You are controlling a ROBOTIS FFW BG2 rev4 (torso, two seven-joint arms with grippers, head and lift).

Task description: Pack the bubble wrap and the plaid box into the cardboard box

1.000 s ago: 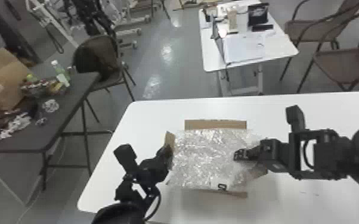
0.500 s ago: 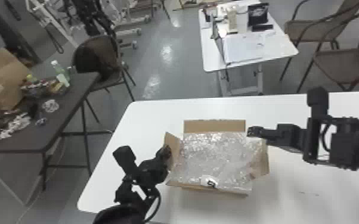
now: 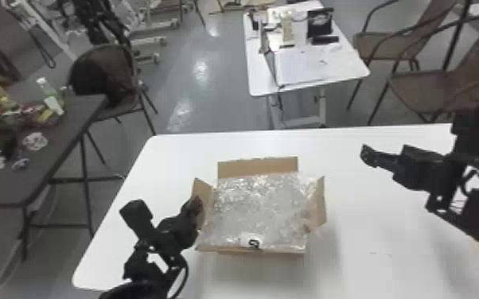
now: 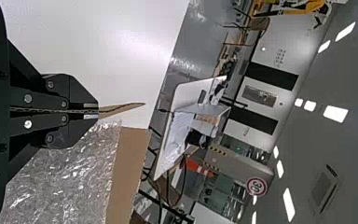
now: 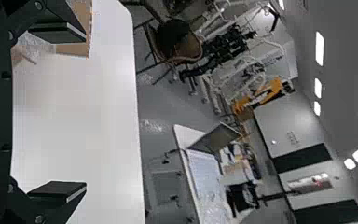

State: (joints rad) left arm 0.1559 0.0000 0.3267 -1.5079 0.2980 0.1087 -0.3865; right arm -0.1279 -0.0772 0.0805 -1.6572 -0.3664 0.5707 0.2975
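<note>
Clear bubble wrap (image 3: 258,210) spreads across the cardboard box (image 3: 257,166), whose back and side flaps stand up around it; the box's inside is hidden beneath. At the box's left side, my left gripper (image 3: 197,202) is closed on the left flap. The left wrist view has that gripper (image 4: 98,111) with the thin flap edge (image 4: 126,108) pinched between its fingers, bubble wrap (image 4: 65,177) beside it. Off to the right of the box, above the table, is my right gripper (image 3: 364,155). In the right wrist view this gripper (image 5: 81,112) holds nothing, its fingers wide apart.
The box sits on a white table (image 3: 374,222). A dark table (image 3: 63,131) with assorted items stands at the left, and a smaller white table (image 3: 258,83) with a laptop is beyond. Brown chairs (image 3: 441,87) stand at the back right.
My right gripper has moved away from the bubble wrap, rightward, and opened. The wrap has settled lower over the box, exposing more of the side flaps. My left gripper has stayed at the left flap.
</note>
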